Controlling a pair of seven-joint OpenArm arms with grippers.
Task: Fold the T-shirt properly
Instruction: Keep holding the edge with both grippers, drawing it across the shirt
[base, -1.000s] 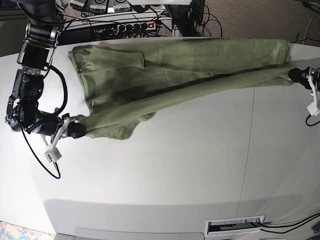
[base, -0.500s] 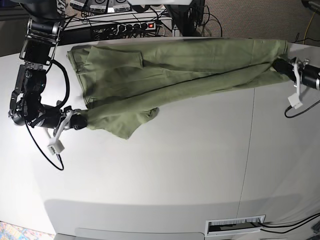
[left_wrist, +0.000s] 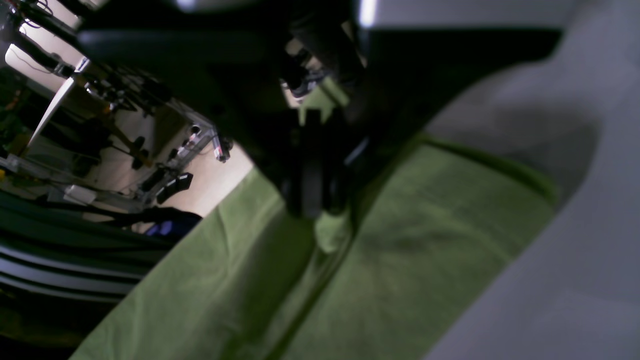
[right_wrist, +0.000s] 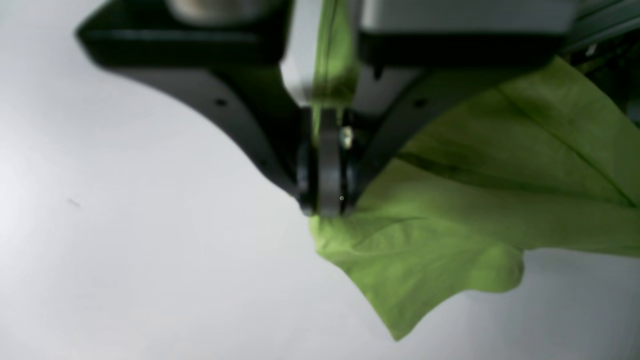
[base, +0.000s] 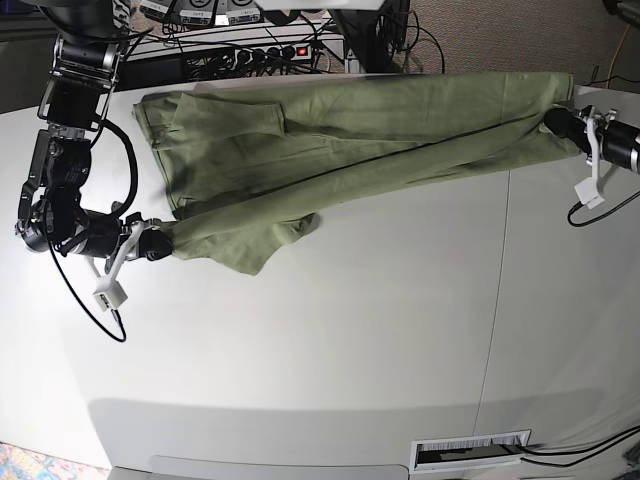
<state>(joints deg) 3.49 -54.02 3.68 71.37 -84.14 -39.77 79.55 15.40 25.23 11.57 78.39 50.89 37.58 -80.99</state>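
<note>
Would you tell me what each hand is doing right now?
Left hand: closed, gripping the sage-green knit T-shirt.
Right hand: closed, gripping the T-shirt's near edge.

T-shirt (base: 370, 120) on table (base: 330, 330) — toward its far side, between both arms

Black arms (base: 68, 195) carry pale plates, silvery screws and looping black cables (base: 88, 308).
</note>
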